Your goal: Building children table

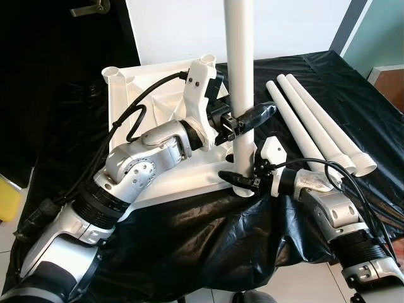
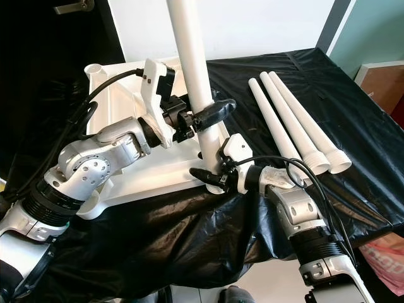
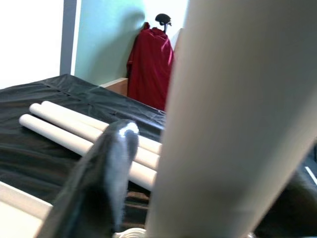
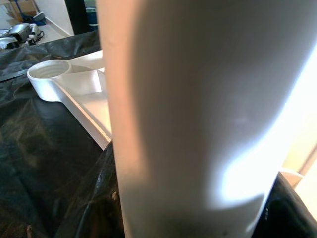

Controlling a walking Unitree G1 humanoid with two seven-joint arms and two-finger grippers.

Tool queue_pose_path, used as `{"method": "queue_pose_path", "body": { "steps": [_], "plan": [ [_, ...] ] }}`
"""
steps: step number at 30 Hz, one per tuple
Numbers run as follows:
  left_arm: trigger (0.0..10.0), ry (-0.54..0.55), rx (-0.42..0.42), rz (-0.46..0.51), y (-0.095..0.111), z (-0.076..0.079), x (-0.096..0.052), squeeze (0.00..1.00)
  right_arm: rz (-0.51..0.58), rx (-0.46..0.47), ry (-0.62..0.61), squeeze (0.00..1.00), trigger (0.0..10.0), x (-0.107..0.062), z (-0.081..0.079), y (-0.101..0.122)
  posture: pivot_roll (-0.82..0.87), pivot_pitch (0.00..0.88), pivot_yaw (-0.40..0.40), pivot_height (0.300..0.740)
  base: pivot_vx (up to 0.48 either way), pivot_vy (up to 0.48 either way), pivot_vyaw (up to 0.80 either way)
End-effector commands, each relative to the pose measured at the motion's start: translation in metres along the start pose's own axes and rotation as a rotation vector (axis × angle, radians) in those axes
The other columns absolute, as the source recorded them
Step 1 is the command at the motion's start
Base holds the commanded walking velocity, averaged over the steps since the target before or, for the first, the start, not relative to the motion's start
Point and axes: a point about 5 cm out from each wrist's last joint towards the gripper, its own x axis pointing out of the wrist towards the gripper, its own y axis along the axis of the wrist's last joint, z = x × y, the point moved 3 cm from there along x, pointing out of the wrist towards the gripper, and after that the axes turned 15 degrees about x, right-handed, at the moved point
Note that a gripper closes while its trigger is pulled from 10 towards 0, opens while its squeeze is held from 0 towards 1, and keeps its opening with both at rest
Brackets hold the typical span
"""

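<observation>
A white table top [image 1: 158,107] lies upside down on a black sheet. One white leg [image 1: 240,69] is held upright by the top's near right corner socket [image 1: 243,186]. My left gripper [image 1: 243,120] is shut on the leg partway up. Down near the socket, my right gripper [image 1: 238,178] is shut on the same leg. In the left wrist view the leg [image 3: 237,119] is very close, with one black finger [image 3: 104,178] beside it. The right wrist view has the leg [image 4: 198,114] up close and another corner socket [image 4: 49,77] behind. Three more white legs [image 1: 309,123] lie side by side to the right.
The black sheet [image 1: 189,240] hangs over the front edge of the surface. A dark door with a metal handle [image 1: 88,7] stands at the far left. A yellow object [image 1: 7,199] sits on the floor at the left. A brown box [image 2: 382,79] stands at the far right.
</observation>
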Motion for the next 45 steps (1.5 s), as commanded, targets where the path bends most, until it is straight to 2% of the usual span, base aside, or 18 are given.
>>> {"method": "queue_pose_path", "body": {
  "steps": [1, 11, 20, 21, 29, 30, 37, 45],
  "plan": [
    [0.0, -0.61, 0.027, 0.162, 0.017, 0.047, -0.016, 0.0, 0.005, -0.01, -0.006, 0.0, 10.0, -0.003, 0.0, 0.002, -0.01, 0.076, 0.015, 0.74, 0.0, 0.0, 0.0],
    [0.0, -0.556, 0.055, 0.179, 0.025, 0.042, -0.014, 0.0, 0.049, -0.009, -0.066, 0.0, 10.0, -0.003, 0.007, 0.007, -0.01, 0.076, 0.011, 0.74, 0.0, 0.0, 0.0],
    [0.0, -0.461, 0.11, 0.164, 0.031, 0.033, -0.006, 0.0, 0.128, -0.022, -0.212, 0.0, 10.0, -0.002, 0.025, 0.018, -0.02, 0.072, 0.01, 0.74, 0.0, 0.0, 0.0],
    [10.0, -0.426, 0.112, 0.154, 0.031, 0.029, -0.002, 0.0, 0.141, -0.028, -0.25, 1.0, 10.0, -0.002, 0.029, 0.02, -0.02, 0.07, 0.009, 0.74, 0.0, 0.0, 0.0],
    [10.0, -0.284, 0.145, 0.118, 0.037, 0.016, 0.012, 0.0, 0.19, -0.045, -0.36, 1.0, 10.0, 0.0, 0.036, 0.027, -0.02, 0.065, 0.005, 0.74, 0.0, 0.0, 0.0],
    [10.0, -0.212, 0.148, 0.087, 0.036, 0.009, 0.018, 0.0, 0.209, -0.043, -0.38, 1.0, 10.0, 0.004, 0.034, 0.029, -0.02, 0.066, 0.005, 0.74, 0.0, 0.0, 0.0],
    [10.0, -0.083, 0.145, 0.058, 0.035, -0.003, 0.03, 0.0, 0.241, -0.066, -0.422, 1.0, 10.0, 0.013, 0.029, 0.031, -0.02, 0.064, 0.006, 0.74, 0.0, 0.0, 0.0],
    [10.0, -0.033, 0.143, 0.056, 0.035, -0.009, 0.035, 0.0, 0.257, -0.072, -0.441, 1.0, 10.0, 0.017, 0.026, 0.03, -0.02, 0.063, 0.007, 0.74, 0.0, 0.0, 0.0]
  ]
}}
